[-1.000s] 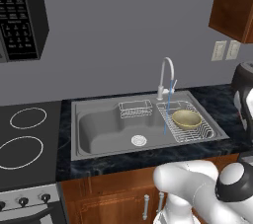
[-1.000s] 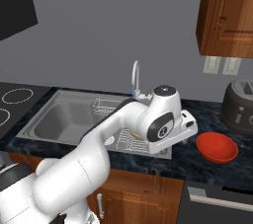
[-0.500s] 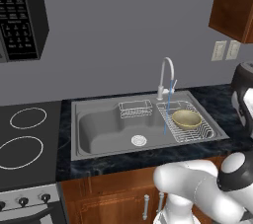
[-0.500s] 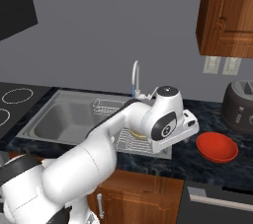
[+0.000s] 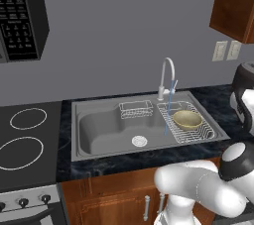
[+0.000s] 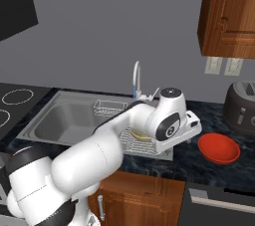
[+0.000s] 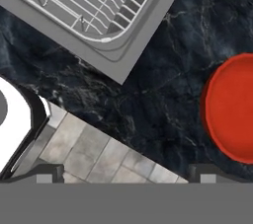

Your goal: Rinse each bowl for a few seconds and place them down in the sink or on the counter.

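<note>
While tool [image 7: 126, 181] gapes wide, empty, red bowl [image 7: 232, 109] sits near counter [image 7: 163, 70] edge.

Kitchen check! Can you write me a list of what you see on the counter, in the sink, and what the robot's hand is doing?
Surface: dark marbled counter around a grey metal sink.
Job's things: tan bowl sits in the wire rack on the sink's smaller side; a thin stream of water from the tap falls beside it. Red bowl rests on the counter, right of the sink.
Clutter: small wire basket at the back of the sink.
Grippers: gripper open, holding nothing, above the counter between sink corner and red bowl.
Cables: nothing seen.
Surroundings: stovetop, dark grey toaster, wall outlets, wooden cabinets, microwave.
</note>
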Controlling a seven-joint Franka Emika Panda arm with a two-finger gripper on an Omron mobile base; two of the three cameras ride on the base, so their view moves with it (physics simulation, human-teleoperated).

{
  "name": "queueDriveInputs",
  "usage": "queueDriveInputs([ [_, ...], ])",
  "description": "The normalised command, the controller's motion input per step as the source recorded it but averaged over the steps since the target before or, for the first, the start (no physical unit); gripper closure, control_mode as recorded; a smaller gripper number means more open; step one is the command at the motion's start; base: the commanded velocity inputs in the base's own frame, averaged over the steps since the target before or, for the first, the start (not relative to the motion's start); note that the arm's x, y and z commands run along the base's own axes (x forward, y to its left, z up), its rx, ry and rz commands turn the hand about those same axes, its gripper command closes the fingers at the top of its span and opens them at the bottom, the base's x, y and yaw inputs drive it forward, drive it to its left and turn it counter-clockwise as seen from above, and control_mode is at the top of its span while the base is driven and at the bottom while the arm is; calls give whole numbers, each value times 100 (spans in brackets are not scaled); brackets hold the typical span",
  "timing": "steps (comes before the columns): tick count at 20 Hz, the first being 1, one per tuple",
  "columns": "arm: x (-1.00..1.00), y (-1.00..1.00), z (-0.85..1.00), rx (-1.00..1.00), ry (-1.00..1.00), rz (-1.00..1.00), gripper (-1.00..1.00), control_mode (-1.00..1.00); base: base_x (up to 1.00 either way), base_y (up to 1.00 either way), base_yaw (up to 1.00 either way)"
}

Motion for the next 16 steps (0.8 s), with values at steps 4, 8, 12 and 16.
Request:
queueDriveInputs([
  [4, 5, -17, -1, 0, 0, 0, -100, -100, 0, 0, 0],
  [8, 6, -18, 0, 0, 0, 0, -100, -100, 0, 0, 0],
  [12, 7, -14, -4, 0, 2, 0, -100, -100, 0, 0, 0],
  [16, 12, -12, -8, 0, 2, 0, -100, -100, 0, 0, 0],
])
